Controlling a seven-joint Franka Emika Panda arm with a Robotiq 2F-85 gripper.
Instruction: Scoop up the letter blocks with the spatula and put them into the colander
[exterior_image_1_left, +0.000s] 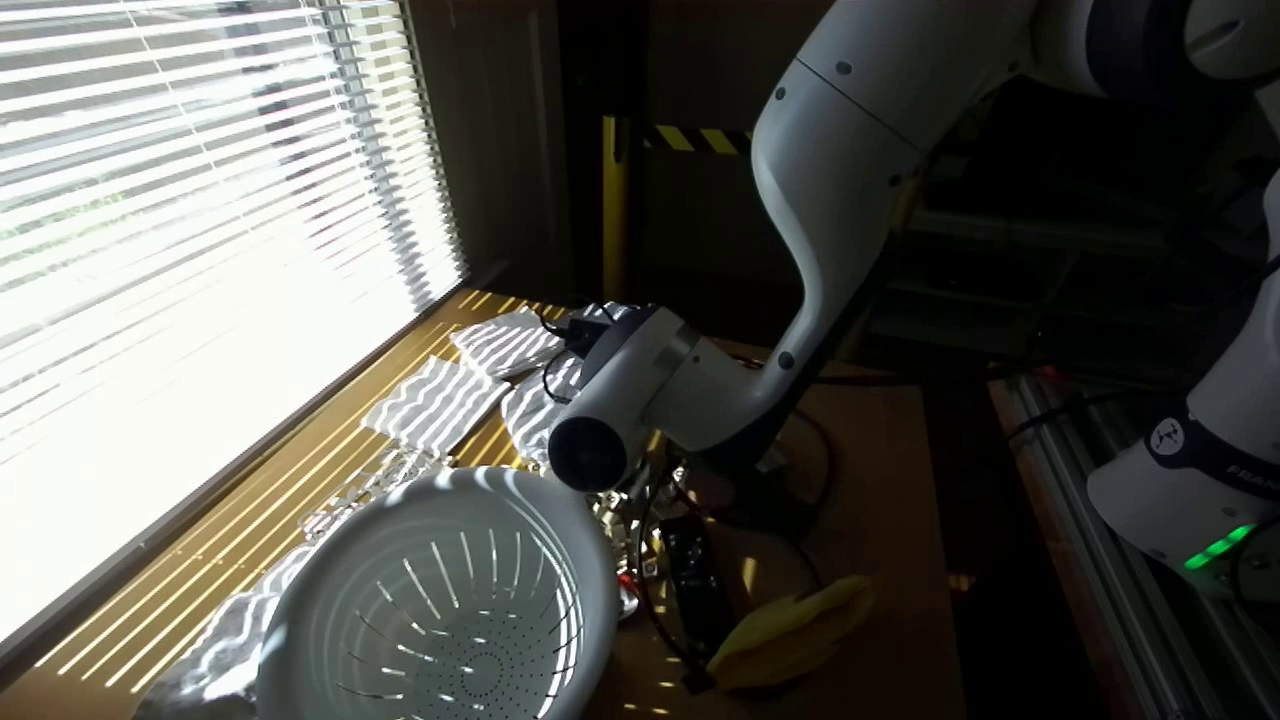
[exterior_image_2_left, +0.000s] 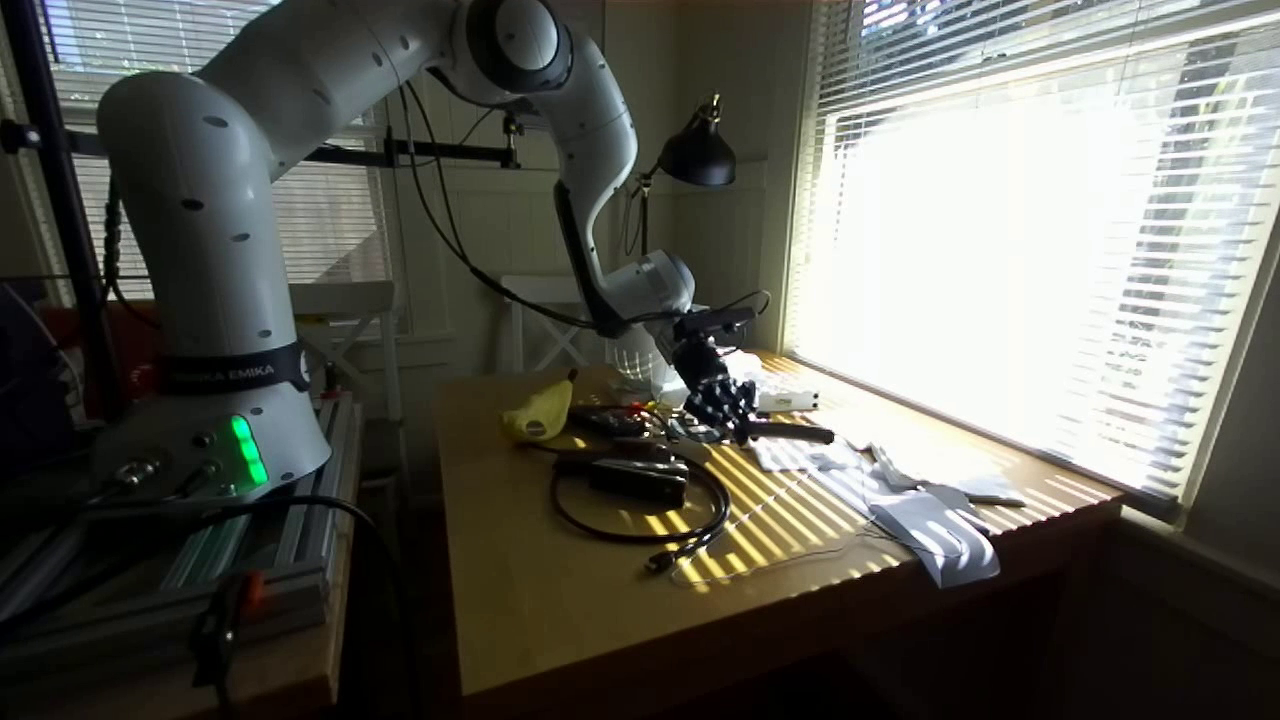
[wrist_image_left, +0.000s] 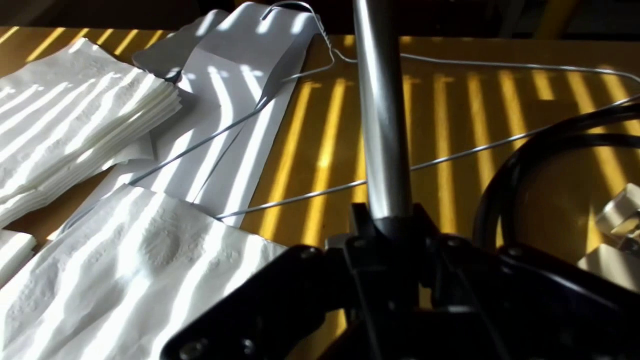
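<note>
While the Panda arm (exterior_image_2_left: 595, 130) hangs low over the wooden table (exterior_image_2_left: 560, 620), we see the gripper (wrist_image_left: 392, 225) clamped around a metal-shafted utensil (wrist_image_left: 382, 110) whose head we cannot make out. In the wrist view, its shaft crosses in front of a wire hanger (wrist_image_left: 300, 198), with paper napkins (wrist_image_left: 75, 115) to the left and pale blocks (wrist_image_left: 612, 265) at the right edge. We find the white slotted colander (exterior_image_1_left: 480, 620) upright on the table, near a yellow banana-shaped object (exterior_image_1_left: 790, 635).

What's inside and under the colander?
Inside the colander, an exterior view shows its slotted wall, perforated base and sunlight, nothing else in the visible part. The near edge is out of frame; what lies beneath is covered.
</note>
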